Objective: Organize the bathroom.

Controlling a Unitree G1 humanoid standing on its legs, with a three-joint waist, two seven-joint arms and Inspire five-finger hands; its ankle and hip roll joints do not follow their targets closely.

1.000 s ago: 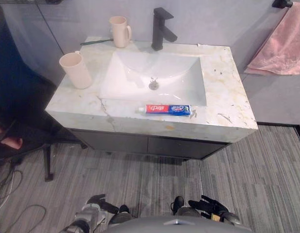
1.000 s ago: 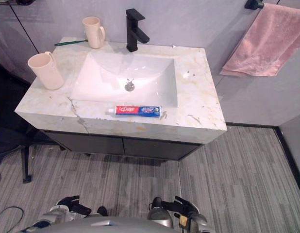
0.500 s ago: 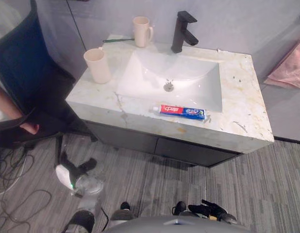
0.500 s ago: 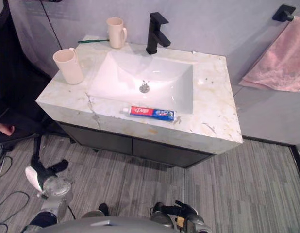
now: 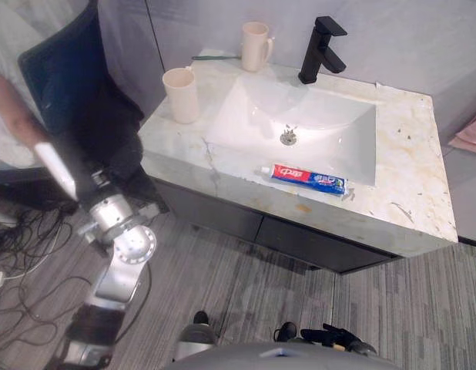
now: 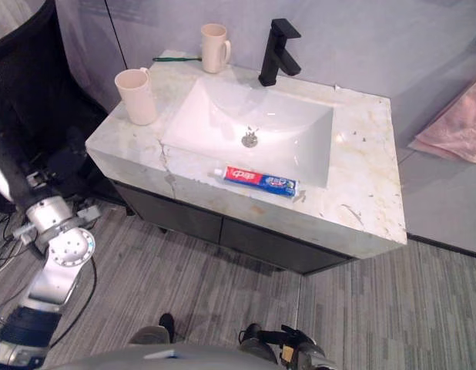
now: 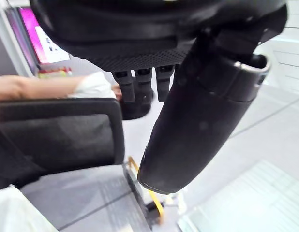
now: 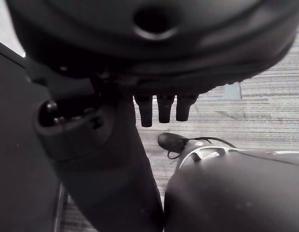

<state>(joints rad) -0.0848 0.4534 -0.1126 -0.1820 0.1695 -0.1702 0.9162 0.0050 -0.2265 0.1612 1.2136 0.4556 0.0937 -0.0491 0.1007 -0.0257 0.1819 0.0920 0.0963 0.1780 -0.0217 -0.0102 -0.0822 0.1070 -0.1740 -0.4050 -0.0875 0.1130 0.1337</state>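
The toothpaste tube point(image 5: 308, 177) lies flat on the marble counter point(image 5: 411, 166), on the front strip just before the white sink basin point(image 5: 300, 127); it bears print on a red and blue ground, too small to read. Its long axis runs along the basin's front edge, with the red end toward the cups and the blue end toward the pink towel point(image 6: 454, 127). Behind the basin stands a black faucet point(image 5: 321, 50). A cream cup point(image 5: 181, 95) stands beside the basin on its cup side, and a second cup point(image 5: 255, 46) stands at the back corner with a green toothbrush point(image 6: 176, 58) lying just beside it. The left hand point(image 7: 198, 125) is raised toward a black chair point(image 7: 57, 130); its own wrist view shows the fingers straight and holding nothing, with a person's arm point(image 7: 23, 87) beyond the chair back. The right hand point(image 8: 159, 108) hangs low over the grey floor point(image 6: 222, 285), fingers straight and empty.
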